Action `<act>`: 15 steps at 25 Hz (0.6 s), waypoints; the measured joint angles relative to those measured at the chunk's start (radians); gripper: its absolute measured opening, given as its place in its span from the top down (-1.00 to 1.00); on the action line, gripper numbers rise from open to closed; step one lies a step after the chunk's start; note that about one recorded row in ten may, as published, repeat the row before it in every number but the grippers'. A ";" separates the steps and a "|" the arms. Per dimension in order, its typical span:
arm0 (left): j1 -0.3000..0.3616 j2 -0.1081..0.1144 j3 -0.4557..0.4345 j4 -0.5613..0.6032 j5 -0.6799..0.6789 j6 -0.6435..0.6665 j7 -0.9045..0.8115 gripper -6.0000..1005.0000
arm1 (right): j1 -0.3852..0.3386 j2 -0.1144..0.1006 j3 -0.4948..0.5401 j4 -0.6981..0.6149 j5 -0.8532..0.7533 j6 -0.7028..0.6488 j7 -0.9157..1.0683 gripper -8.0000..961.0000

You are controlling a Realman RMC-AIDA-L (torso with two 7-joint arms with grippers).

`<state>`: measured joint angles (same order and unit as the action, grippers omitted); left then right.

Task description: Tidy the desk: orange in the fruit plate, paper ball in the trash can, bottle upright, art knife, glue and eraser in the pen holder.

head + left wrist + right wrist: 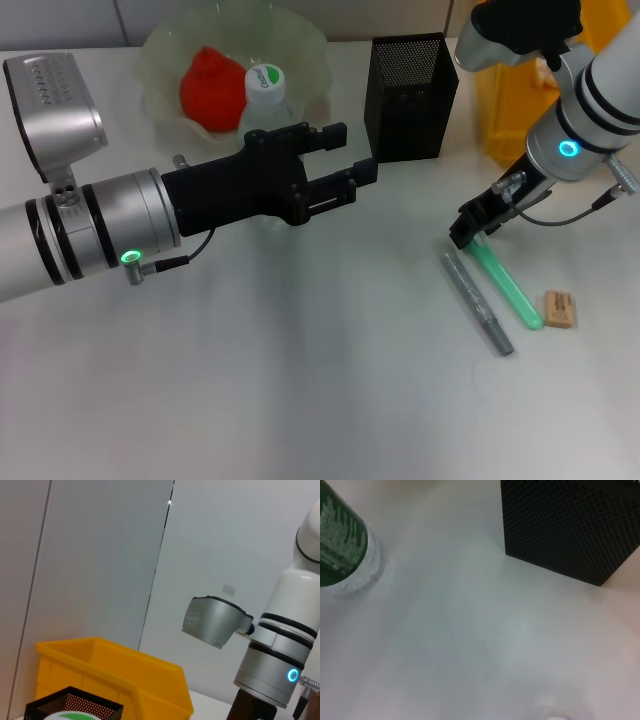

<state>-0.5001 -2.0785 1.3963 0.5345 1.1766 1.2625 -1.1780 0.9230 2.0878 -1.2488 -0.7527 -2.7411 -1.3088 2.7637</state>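
Observation:
The bottle stands upright in front of the fruit plate, and its green label shows in the right wrist view. My left gripper is open at the bottle's mid-height; its black body covers the bottle's middle and its fingers reach toward the pen holder. The orange lies in the plate. My right gripper hangs at the far end of the green glue stick. The grey art knife lies beside the stick, with the tan eraser to its right. The paper ball is partly in view in the yellow trash can.
The yellow trash can stands behind the right arm, next to the pen holder. In the left wrist view, the trash can and the pen holder's rim sit to the left of the right arm.

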 joint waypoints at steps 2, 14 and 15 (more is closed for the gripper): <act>0.000 0.000 -0.001 -0.001 0.000 0.000 0.000 -0.21 | 0.000 0.000 0.000 0.003 0.000 0.007 0.001 0.10; 0.000 0.000 -0.002 -0.001 0.000 0.000 0.000 -0.21 | 0.012 0.000 0.000 0.029 0.000 0.018 0.004 0.11; 0.000 0.000 -0.002 -0.001 0.000 0.000 0.000 -0.21 | 0.012 0.000 0.000 0.030 0.000 0.020 0.004 0.11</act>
<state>-0.5001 -2.0785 1.3942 0.5337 1.1766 1.2624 -1.1780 0.9354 2.0877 -1.2486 -0.7222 -2.7411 -1.2887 2.7679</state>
